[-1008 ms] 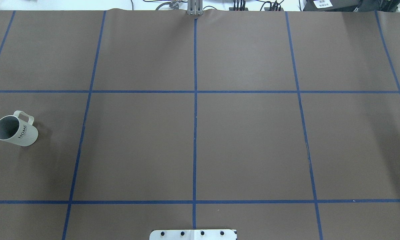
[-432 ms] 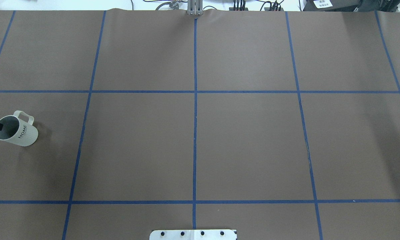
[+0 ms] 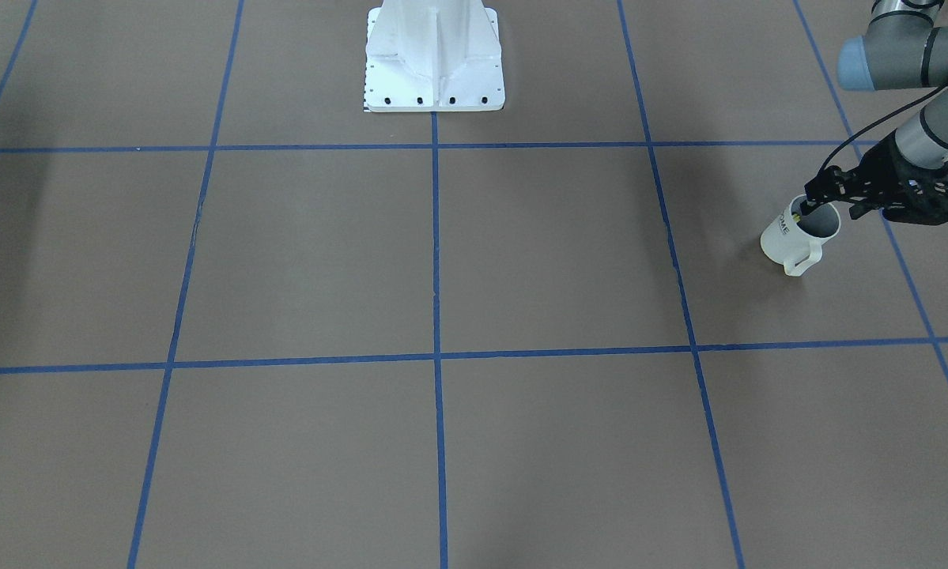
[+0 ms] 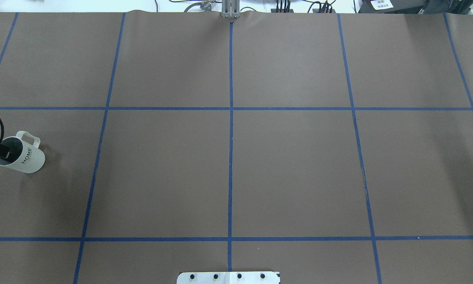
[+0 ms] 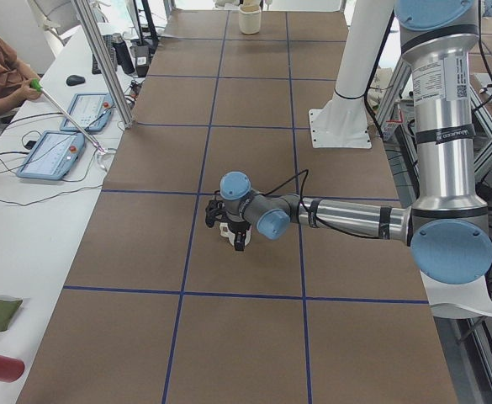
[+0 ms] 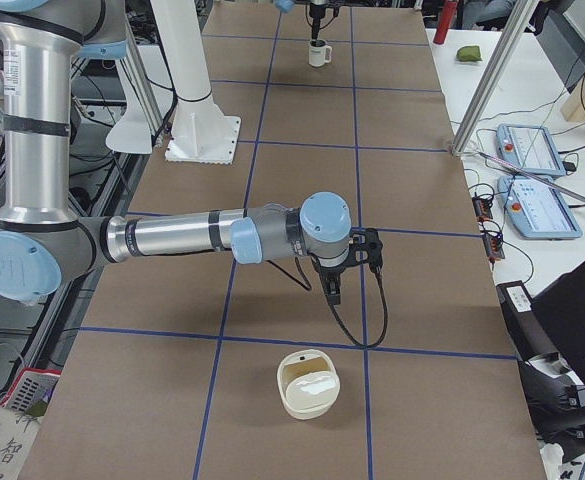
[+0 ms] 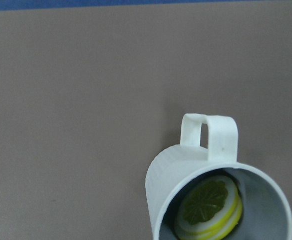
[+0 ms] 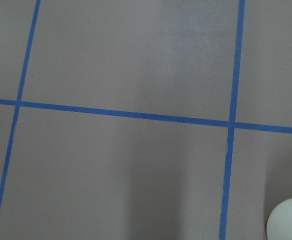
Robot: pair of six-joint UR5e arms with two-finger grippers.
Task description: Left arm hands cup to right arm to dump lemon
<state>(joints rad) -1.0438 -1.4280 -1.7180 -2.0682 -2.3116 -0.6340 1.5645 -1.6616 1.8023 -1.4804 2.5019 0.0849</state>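
Though it sits far out on the robot's left of the worktop (image 4: 228,165), the cup (image 4: 27,159) stands upright, long axis vertical, mouth up, handle (image 4: 28,137) pointing away from the robot. The lemon (image 7: 210,207) lies inside. The left tool (image 3: 817,204) is at the rim, fingers apart. The right tool (image 6: 332,288) points down, fingers open.

The left arm (image 3: 934,122) enters at 2 o'clock in the front-facing view, its wrist angled down and the left gripper (image 3: 832,210) low with fingers spread. The right arm (image 6: 172,237) stretches level, and the right gripper (image 6: 334,288) points straight down, its jaws open.
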